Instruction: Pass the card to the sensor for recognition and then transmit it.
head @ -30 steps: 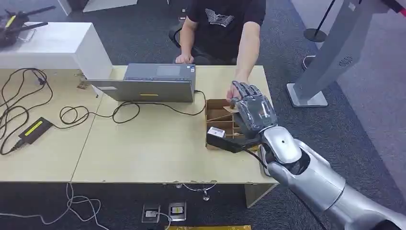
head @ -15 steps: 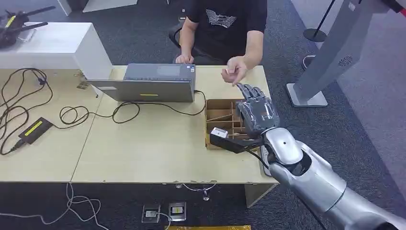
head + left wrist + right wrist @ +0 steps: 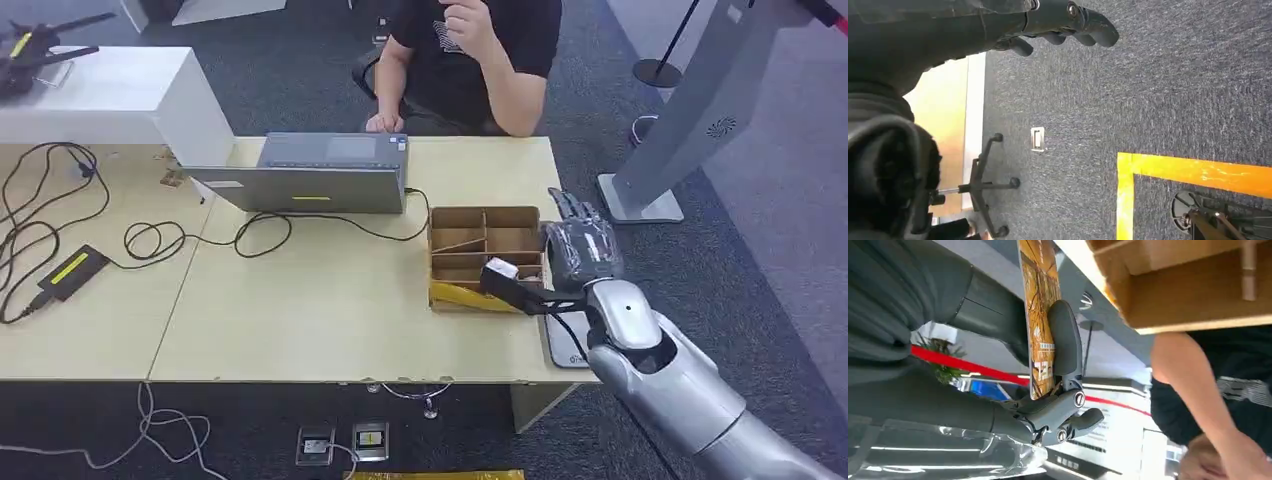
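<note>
Pinching the card [image 3: 1040, 315] flat between thumb and fingers, the right hand [image 3: 580, 250] sits just beside the cardboard divider box [image 3: 485, 245], probably so the card face stays exposed for the sensor read. Left hand [image 3: 1063, 22] hangs over dark carpet [image 3: 1173, 90], fingers curled, nothing in them. Beyond: pale wooden table [image 3: 330, 300], laptop [image 3: 310, 175], cables, a seated person [image 3: 470, 60]

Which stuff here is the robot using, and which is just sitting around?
For the job:
right hand
card, held in that hand
person at the table

Just lying about:
laptop
cardboard box
cables
</note>
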